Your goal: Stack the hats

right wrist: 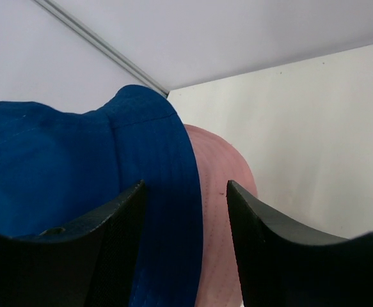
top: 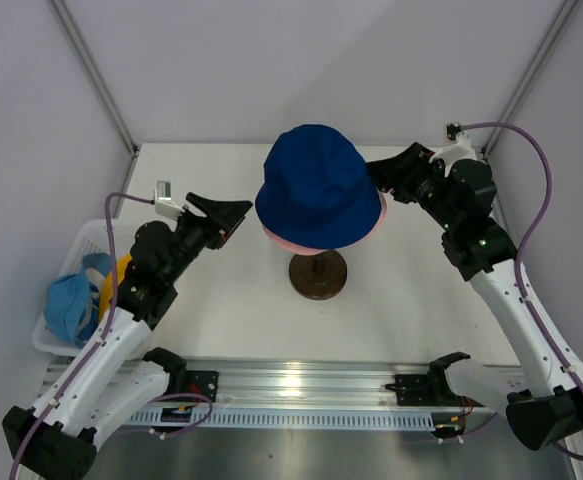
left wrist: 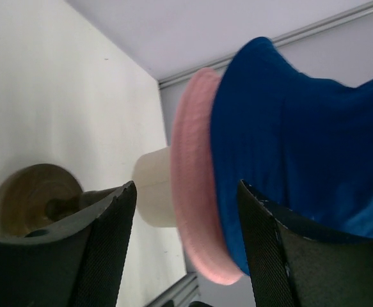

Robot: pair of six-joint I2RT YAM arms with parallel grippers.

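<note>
Navy hat over pink hat looks soft, light; pinch its brim. Left tool at nine o'clock, right tool at two, both spread.

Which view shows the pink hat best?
Left wrist: the pink hat shows its brim as a curved band between the navy hat and the cream mannequin head. Top external shows only a thin pink edge under the navy hat; right wrist, a brim patch.
</note>
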